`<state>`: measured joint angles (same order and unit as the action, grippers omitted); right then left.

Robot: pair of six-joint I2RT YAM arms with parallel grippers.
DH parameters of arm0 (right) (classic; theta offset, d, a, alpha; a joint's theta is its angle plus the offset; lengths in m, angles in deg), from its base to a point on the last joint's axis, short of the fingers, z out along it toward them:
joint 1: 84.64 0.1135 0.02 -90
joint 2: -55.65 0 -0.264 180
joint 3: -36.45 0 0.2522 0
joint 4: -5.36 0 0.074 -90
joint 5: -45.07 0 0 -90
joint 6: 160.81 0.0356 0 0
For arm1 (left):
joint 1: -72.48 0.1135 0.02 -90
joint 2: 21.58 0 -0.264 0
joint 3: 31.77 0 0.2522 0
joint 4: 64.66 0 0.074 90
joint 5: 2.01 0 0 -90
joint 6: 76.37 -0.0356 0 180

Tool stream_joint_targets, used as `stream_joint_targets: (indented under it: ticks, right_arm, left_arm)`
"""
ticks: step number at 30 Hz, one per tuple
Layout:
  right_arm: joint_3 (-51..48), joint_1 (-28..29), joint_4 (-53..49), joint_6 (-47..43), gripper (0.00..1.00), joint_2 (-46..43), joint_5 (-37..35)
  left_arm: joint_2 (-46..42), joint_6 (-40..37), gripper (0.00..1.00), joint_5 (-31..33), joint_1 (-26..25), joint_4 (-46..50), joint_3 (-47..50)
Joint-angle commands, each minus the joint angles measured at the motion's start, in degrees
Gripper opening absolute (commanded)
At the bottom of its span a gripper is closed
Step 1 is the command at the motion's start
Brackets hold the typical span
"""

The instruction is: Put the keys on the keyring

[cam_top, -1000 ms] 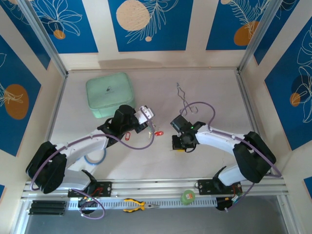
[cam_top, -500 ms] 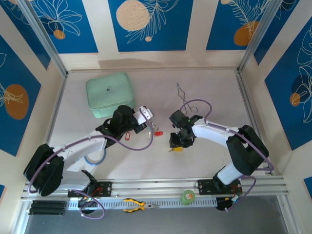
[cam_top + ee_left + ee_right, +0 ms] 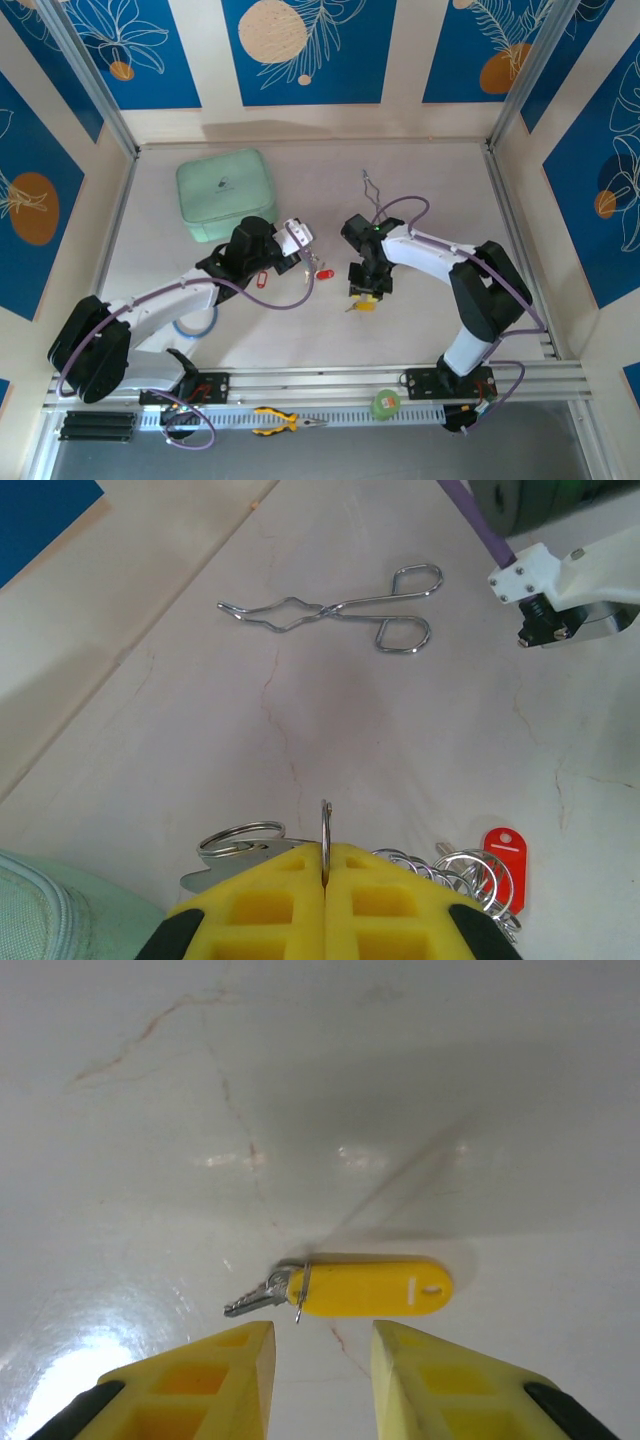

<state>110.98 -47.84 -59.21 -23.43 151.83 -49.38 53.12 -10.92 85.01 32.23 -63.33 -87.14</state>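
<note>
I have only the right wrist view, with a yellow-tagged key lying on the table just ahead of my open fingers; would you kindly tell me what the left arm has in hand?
Observer: The left gripper is shut on the keyring, a thin metal loop seen edge-on between its yellow fingers.
Operator: Thank you. Are any other keys near it?
Observer: A red-tagged key hangs beside those fingers, among small split rings.
Operator: And what lies beyond my arm?
Observer: Silver tongs lie farther back on the table.
</note>
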Motion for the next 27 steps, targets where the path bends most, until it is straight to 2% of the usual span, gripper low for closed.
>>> stream_joint_targets:
  ticks: [1, 9, 25, 27]
  right_arm:
    - [1.0, 0.5, -1.4, 3.3, 0.31, 2.0, 1.4]
    - [1.4, 0.7, 0.3, 3.2, 0.27, 3.7, 3.0]
    - [2.6, 0.4, 0.5, 2.0, 0.10, 5.5, 1.7]
    - [2.7, 0.3, 0.4, 1.8, 0.06, 5.5, 1.8]
  left_arm:
    - [-1.2, -0.9, 0.00, -1.8, 0.3, -0.7, 0.2]
    - [-1.4, -0.9, 0.00, -1.8, 0.4, -0.6, 0.4]
    - [-1.5, -1.1, 0.00, -1.9, 0.4, -0.6, 0.4]
    - [-1.4, -1.1, 0.00, -1.9, 0.4, -0.5, 0.4]
